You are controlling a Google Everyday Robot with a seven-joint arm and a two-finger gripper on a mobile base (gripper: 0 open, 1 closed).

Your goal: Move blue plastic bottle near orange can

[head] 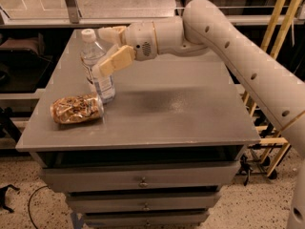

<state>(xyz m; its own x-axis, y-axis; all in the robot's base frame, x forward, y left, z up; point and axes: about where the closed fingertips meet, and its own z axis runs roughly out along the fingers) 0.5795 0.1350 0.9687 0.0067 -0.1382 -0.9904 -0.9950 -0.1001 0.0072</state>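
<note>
The blue plastic bottle (pixel 99 75) stands upright on the grey table (pixel 181 113) near its left side, white cap on top. The crushed orange can (pixel 76 109) lies on its side just in front and left of the bottle's base, close to or touching it. My gripper (pixel 101 51) reaches in from the right at the bottle's upper half. It is open: one finger (pixel 114 61) crosses in front of the bottle's label, the other (pixel 110 32) sits behind, beside the cap. The jaws stand wide apart and do not squeeze the bottle.
The table tops a cabinet with drawers (pixel 143 180). A yellow frame (pixel 274 42) stands at the right. A glass partition rail (pixel 71 4) runs behind the table. The left table edge is close to the can.
</note>
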